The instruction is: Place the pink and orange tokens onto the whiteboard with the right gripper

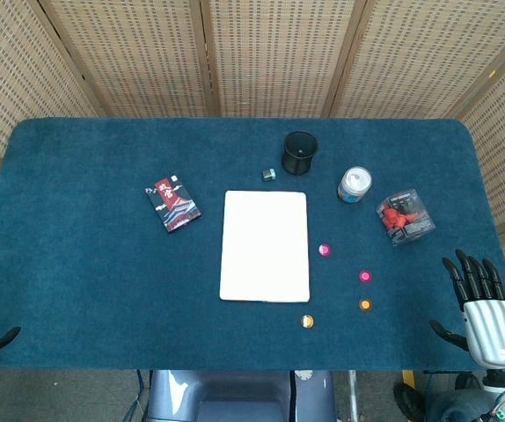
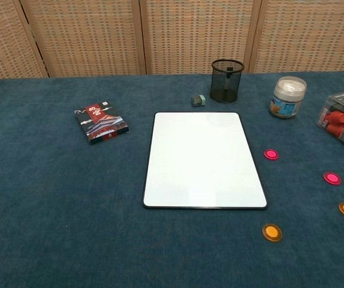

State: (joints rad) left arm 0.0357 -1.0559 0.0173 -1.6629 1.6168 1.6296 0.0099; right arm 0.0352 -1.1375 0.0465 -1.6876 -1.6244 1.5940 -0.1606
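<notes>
Four tokens, two pink [image 1: 325, 250] [image 1: 365, 276] and two orange [image 1: 365, 305] [image 1: 307, 321], are lying on the counter [image 1: 85, 281] at the whiteboard's [image 1: 265, 246] three-to-five o'clock (off it), while the right hand [image 1: 477, 294] is hovering spread and empty.

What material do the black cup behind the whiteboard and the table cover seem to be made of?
The black cup looks like metal wire mesh with a matte finish: the backdrop shows through its wall. The table cover looks like dark blue felt or short-pile carpet, dull and fuzzy, without shine. Neither is certain from looks alone.
</notes>
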